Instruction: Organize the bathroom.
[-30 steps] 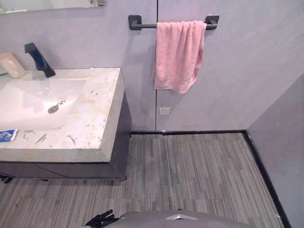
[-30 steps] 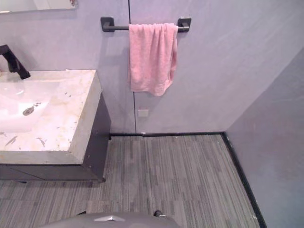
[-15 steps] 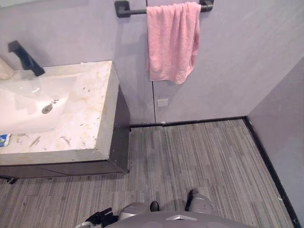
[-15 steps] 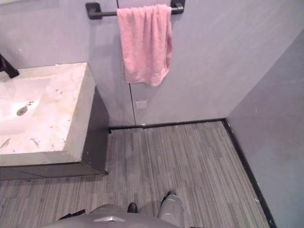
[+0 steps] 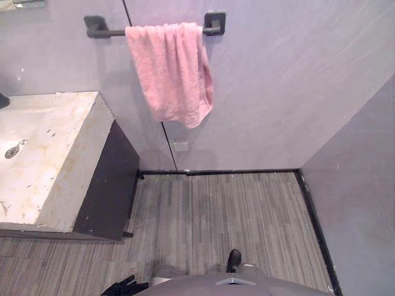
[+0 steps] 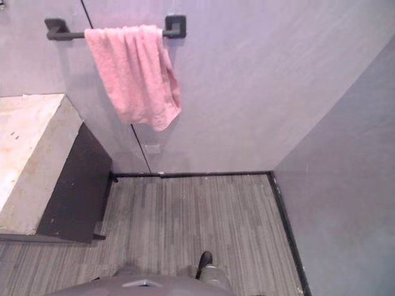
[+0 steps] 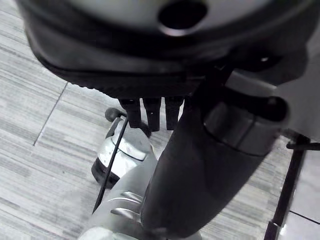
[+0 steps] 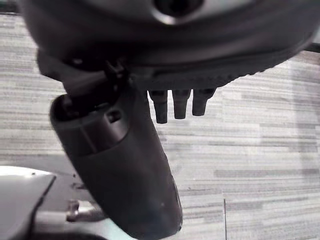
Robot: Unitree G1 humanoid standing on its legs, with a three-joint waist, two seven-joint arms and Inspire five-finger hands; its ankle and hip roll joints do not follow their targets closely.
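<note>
Evidently the left hand (image 7: 190,165) and right hand (image 8: 120,165) were held low over the floor (image 5: 247,209), fingers relaxed and empty. The pink towel (image 5: 173,71) was draped bunched on the wall bar (image 5: 99,31), well apart from both. A careless tug might have pulled it down; the vanity (image 5: 55,154) stood close.

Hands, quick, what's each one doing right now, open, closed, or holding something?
Left hand: open, fingers straight, holding nothing, over the floor.
Right hand: open, fingers straight, holding nothing, over the floor.
</note>
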